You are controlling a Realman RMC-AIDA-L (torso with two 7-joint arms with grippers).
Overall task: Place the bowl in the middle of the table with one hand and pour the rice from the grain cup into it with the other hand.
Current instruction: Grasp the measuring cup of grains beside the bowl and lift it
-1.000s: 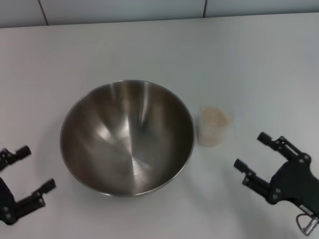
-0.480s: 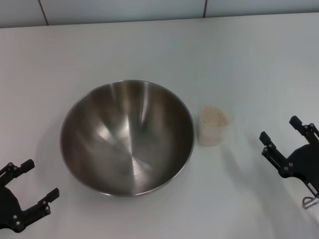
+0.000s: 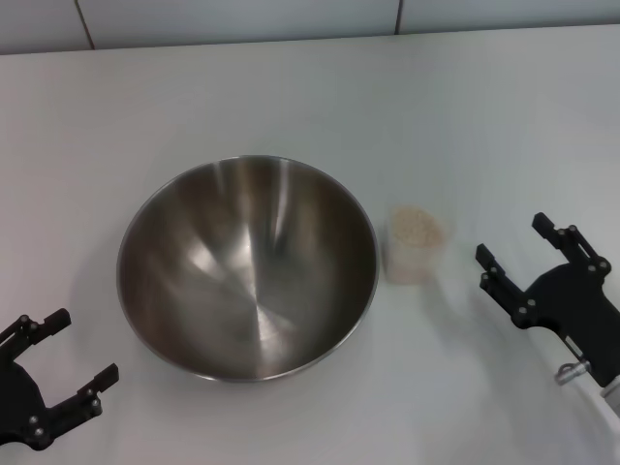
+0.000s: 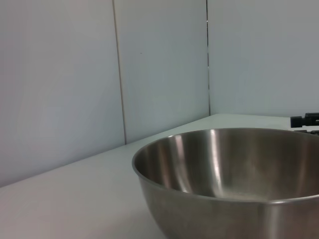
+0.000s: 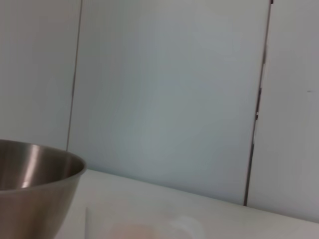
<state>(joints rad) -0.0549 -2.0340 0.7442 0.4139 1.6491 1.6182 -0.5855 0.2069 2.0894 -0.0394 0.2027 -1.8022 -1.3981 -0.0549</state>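
Note:
The steel bowl (image 3: 247, 266) sits empty on the white table (image 3: 291, 97), left of centre. It also shows in the left wrist view (image 4: 234, 174) and the right wrist view (image 5: 35, 184). The clear grain cup (image 3: 417, 244) stands upright just right of the bowl, with the beige rice (image 3: 417, 229) in it. My right gripper (image 3: 518, 245) is open to the right of the cup, a short gap away and holding nothing. My left gripper (image 3: 66, 351) is open at the near left corner, apart from the bowl.
A grey-white tiled wall (image 3: 242, 19) runs along the table's far edge. In the left wrist view a dark part of the right gripper (image 4: 305, 121) shows beyond the bowl's rim.
My right gripper swung out to the right and has come back toward the cup, now facing it. My left gripper came down at the near left corner. Bowl and cup have not moved.

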